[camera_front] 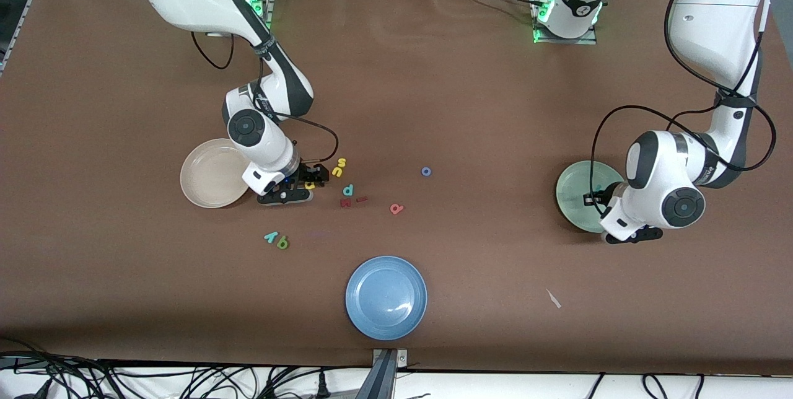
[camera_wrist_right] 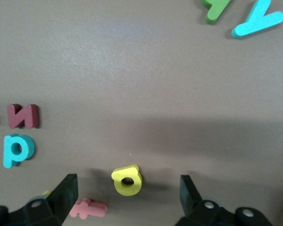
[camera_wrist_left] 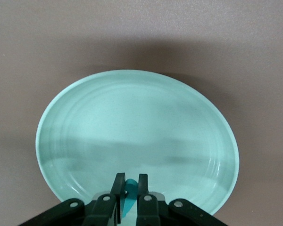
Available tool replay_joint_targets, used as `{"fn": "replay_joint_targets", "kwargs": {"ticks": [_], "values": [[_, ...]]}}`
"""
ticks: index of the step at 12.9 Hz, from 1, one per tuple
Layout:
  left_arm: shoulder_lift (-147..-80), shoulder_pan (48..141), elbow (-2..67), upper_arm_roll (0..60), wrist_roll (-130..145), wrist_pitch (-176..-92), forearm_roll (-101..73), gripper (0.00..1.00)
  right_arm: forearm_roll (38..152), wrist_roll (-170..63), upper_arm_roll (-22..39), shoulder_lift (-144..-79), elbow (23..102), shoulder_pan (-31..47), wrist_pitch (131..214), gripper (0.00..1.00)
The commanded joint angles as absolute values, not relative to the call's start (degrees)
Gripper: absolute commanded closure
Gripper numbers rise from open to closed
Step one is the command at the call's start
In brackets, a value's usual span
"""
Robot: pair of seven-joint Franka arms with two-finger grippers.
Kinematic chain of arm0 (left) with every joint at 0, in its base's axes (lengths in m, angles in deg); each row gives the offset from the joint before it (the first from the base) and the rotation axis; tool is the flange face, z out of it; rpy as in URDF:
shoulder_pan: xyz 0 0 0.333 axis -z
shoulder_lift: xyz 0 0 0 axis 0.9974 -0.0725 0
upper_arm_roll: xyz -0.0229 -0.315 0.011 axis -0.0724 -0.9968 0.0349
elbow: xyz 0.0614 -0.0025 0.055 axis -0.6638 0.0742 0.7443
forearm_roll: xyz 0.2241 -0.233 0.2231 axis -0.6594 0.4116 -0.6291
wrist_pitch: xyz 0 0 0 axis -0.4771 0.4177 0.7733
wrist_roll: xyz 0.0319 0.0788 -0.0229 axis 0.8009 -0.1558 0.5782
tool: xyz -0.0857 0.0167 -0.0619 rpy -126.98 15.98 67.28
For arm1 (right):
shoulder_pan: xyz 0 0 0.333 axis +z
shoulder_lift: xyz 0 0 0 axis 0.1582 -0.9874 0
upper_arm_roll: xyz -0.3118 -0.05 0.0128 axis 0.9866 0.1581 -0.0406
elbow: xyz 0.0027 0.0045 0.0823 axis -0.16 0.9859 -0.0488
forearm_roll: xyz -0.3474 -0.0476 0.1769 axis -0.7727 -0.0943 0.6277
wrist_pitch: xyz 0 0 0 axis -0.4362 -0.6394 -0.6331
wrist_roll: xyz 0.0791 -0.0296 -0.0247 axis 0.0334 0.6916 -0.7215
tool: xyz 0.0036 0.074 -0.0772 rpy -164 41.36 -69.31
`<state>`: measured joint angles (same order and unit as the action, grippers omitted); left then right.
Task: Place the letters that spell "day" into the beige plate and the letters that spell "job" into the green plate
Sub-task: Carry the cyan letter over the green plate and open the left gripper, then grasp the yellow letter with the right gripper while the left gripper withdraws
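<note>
1. Right wrist view shows what the front view hides: right gripper (camera_wrist_right: 127, 193) spread wide, empty, fingers either side of the yellow rounded letter (camera_wrist_right: 127, 180), not touching it. A pink letter (camera_wrist_right: 88, 208) lies just beside one finger.
2. Same view: dark red letter (camera_wrist_right: 22, 116), teal bowl letter (camera_wrist_right: 17, 149), green letter (camera_wrist_right: 217, 9) beside light teal "y" (camera_wrist_right: 257, 21).
3. Left wrist view: left gripper (camera_wrist_left: 129, 186) pinched narrow on a teal letter (camera_wrist_left: 128, 197), over the green plate (camera_wrist_left: 85, 122); plate holds nothing else visible. Front view hides this grip under the wrist.
4. Front view only: beige plate (camera_front: 207, 173) beside the right gripper (camera_front: 308, 183), toward the right arm's end; blue plate (camera_front: 386, 297) nearest the camera.
5. Front view: blue ring "o" (camera_front: 426, 171) mid-table, salmon "b" (camera_front: 396, 208) nearer the camera than it, yellow "s" (camera_front: 338, 167) by the right gripper.
6. Surface: brown table cover (camera_front: 471, 89), a white scrap (camera_front: 553, 298) near the front edge. Cables hang along the table's front edge.
</note>
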<state>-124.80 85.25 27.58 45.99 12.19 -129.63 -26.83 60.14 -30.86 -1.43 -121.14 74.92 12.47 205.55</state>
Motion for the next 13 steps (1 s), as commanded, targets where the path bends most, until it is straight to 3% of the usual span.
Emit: {"fn": "replay_joint_targets", "kwargs": {"ticks": [1, 7, 8, 11, 12, 13], "values": [[-123.8, 83.8, 29.0, 45.5, 9.0, -129.7, -28.0, 1.0, 60.0, -30.2, -1.5, -121.5, 75.9, 12.6, 207.3, 0.11], [-124.0, 83.0, 29.3, 45.4, 8.4, -129.7, -27.9, 0.97, 60.0, -30.2, -1.5, -121.9, 76.0, 12.7, 207.3, 0.23], [-124.0, 83.0, 29.3, 45.4, 8.4, -129.7, -27.8, 0.82, 60.0, -30.2, -1.5, -121.9, 76.0, 12.7, 207.4, 0.23], [-123.9, 83.1, 29.1, 45.3, 8.5, -129.7, -27.2, 0.1, 60.0, -30.2, -1.5, -122.1, 76.0, 12.7, 207.5, 0.29], [-123.9, 83.4, 28.8, 45.3, 8.6, -129.5, -27.2, 0.0, 60.0, -30.2, -1.5, -122.3, 76.0, 12.7, 208.1, 0.33], [-123.5, 83.4, 28.7, 45.3, 8.5, -129.4, -27.3, 0.0, 60.0, -30.2, -1.5, -122.5, 76.2, 12.7, 208.7, 0.36]]}}
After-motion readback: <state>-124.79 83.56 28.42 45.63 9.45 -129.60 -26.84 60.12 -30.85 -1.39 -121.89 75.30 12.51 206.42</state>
